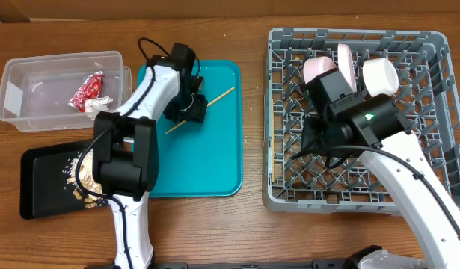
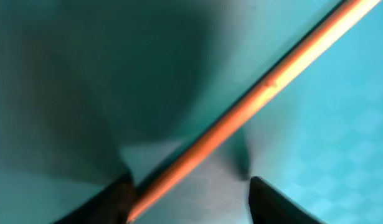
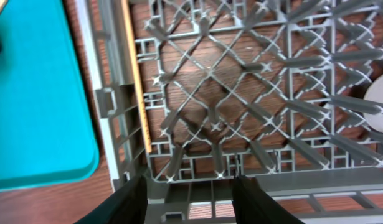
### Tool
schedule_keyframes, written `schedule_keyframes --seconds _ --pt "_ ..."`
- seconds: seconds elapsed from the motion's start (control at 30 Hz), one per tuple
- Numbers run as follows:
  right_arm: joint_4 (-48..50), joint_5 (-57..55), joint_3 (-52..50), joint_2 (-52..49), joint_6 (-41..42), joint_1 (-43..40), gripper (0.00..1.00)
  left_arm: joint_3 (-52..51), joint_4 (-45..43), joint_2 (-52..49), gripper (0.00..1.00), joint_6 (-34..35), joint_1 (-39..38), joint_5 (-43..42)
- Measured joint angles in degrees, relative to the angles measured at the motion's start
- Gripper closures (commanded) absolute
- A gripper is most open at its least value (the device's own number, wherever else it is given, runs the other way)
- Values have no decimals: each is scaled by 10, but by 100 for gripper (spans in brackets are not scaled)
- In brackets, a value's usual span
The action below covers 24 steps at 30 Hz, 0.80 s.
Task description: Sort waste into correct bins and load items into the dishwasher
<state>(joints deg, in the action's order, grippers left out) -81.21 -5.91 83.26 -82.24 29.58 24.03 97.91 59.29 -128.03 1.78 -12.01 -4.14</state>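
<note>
Step in hand: by my reading, picking up the last loose chopstick so it can go into the rack; the waste sorting looks finished.
Tray chopstick (image 2: 266, 87): lies flat and slantwise on the far half of the teal tray (image 1: 215, 164).
Left pincer (image 2: 188, 182): apart and right down over the tray chopstick, with one finger on either side. The stick passes close to the left finger and is not yet clamped.
Right pincer (image 3: 190, 193): apart and empty, hanging above the left side of the dish rack (image 1: 274, 164), with the rack's near-left corner in its view.
Racked chopstick (image 3: 140, 93): lies inside the rack along its left wall.
Dishes: a pink bowl (image 1: 319, 69) and a white cup (image 1: 379, 75) stand in the far part of the rack.
Waste: the red wrapper (image 1: 87, 90) and tissue (image 1: 101, 104) sit in the clear tub (image 1: 35, 71). The food scraps (image 1: 80, 183) lie on the black tray (image 1: 43, 187). No carrot shows in any view.
Bench (image 1: 237, 232): bare wood shows between the teal tray and the rack.
Next move: probably bring the fingers together on the stick. It is thin and lies flat, so the tips need to reach the tray surface and meet it squarely. After that comes a lift and a carry to the right, to lay it beside the racked chopstick.
Risk: because the stick sits off-centre between the fingers, it may roll or pivot out as they shut.
</note>
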Motion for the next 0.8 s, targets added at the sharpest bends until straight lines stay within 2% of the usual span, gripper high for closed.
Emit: schedule_keyframes --seconds 0.07,0.2,0.27,0.6,0.8 --pt "0 0 0 0 2 -5 53 0 1 0 59 1 -2 12" --pt "-1 0 0 0 2 -7 53 -1 1 0 85 4 -2 30" --pt "-5 1 0 0 2 -8 53 -2 1 0 93 7 -2 33" --pt "-24 -14 0 11 2 -24 53 -2 47 0 96 10 -1 23" --pt "-38 -23 0 73 -16 -147 49 7 96 -9 96 12 -1 -71"
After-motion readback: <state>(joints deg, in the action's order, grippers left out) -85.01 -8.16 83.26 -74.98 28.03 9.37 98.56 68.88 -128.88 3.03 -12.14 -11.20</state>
